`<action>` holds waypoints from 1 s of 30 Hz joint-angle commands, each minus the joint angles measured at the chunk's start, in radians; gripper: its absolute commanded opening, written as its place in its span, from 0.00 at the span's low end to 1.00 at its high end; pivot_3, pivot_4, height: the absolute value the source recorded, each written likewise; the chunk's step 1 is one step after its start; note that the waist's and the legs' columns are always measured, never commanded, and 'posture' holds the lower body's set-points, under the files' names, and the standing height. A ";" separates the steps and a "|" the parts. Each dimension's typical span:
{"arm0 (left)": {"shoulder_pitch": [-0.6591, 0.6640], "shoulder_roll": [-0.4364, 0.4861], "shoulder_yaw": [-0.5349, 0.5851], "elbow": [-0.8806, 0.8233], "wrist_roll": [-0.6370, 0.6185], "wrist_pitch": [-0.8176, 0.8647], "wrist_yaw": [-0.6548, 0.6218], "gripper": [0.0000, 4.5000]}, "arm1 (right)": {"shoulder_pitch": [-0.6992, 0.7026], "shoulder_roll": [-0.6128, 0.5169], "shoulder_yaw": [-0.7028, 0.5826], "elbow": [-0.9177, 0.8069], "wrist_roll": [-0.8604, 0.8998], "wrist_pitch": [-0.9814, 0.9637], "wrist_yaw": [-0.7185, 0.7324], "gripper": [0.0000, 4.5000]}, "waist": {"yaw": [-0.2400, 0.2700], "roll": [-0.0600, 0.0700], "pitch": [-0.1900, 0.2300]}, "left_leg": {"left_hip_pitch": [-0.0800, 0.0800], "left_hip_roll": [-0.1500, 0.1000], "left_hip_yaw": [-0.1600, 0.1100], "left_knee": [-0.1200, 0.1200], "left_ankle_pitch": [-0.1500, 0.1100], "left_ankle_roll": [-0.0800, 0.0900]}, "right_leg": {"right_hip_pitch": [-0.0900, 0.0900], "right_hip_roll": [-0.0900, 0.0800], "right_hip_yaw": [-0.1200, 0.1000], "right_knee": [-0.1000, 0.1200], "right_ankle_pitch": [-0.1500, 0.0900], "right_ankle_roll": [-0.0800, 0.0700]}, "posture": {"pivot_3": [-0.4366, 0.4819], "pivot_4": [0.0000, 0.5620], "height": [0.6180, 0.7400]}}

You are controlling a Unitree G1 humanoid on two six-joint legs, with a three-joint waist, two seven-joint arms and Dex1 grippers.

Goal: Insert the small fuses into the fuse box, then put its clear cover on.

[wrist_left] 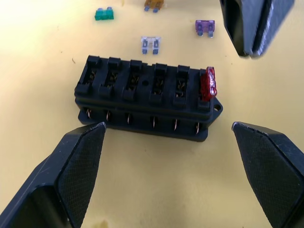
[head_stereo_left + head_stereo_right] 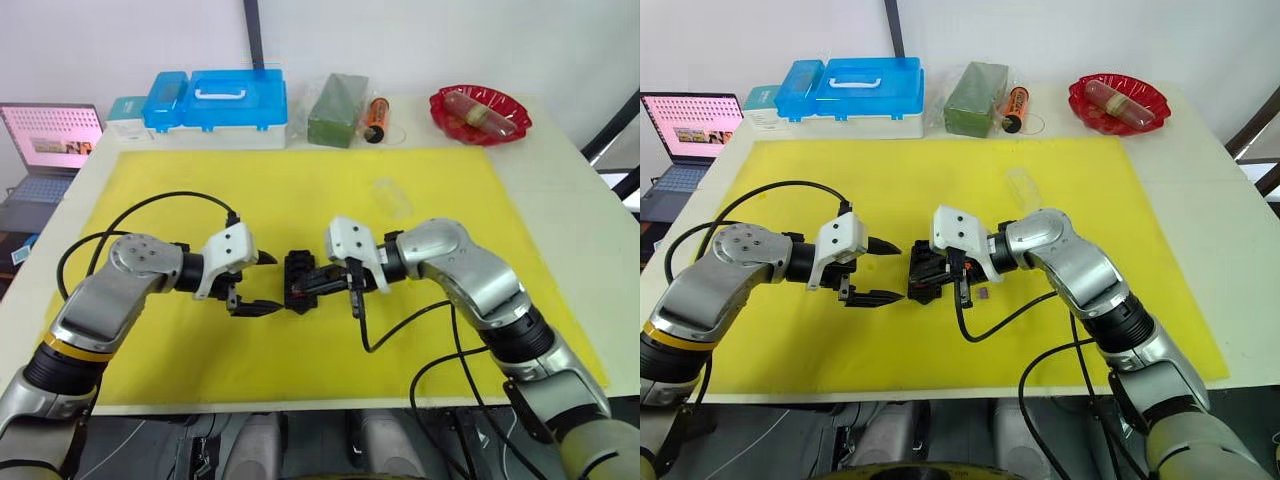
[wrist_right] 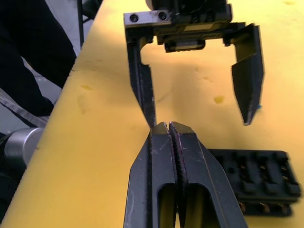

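The small black rectangular plastic fuse box (image 1: 145,102) with its row of slots lies on the yellow mat (image 2: 300,190), near the mat's middle, and everything else is placed from it. One red flat plastic fuse (image 1: 208,83) stands in the end slot of the fuse box; the other five slots in that row are bare. Just beyond the fuse box, loose on the mat, lie a grey fuse (image 1: 150,44), a purple fuse (image 1: 204,27), a teal fuse (image 1: 104,14) and an orange fuse (image 1: 154,4).

The left gripper (image 2: 258,283) sits just to the left of the fuse box, its two black fingers spread wide apart and holding nothing; the fuse box lies ahead of the gap between them. The right gripper (image 3: 169,128) hovers at the right side of the fuse box, its fingers pressed together with nothing visible between them.

The clear colourless plastic cover (image 2: 392,197) lies on the mat behind and to the right of the fuse box, well apart from it. Far behind the fuse box, past the mat's back edge, stand a big blue lidded case (image 2: 215,103), a green block in a clear bag (image 2: 338,109) and a red bowl (image 2: 479,113).
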 commanded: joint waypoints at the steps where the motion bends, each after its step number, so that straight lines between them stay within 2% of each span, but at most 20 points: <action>1: -0.018 0.005 0.010 -0.012 0.002 -0.013 -0.001 1.00 | 0.008 0.012 -0.017 -0.004 0.000 -0.052 -0.011 0.00 | 0.000 0.000 0.000 | 0.000 0.000 0.000 0.000 0.000 0.000 | 0.000 0.000 0.000 0.000 0.000 0.000 | 0.48 0.27 1.00; 30: -0.007 0.007 0.015 -0.014 0.009 -0.023 0.002 1.00 | 0.044 0.022 0.071 0.176 -0.146 -0.167 -0.038 0.00 | -0.002 0.000 0.000 | 0.000 0.000 0.000 0.000 0.000 0.000 | 0.000 0.000 0.000 0.000 0.000 0.000 | 0.48 0.27 1.00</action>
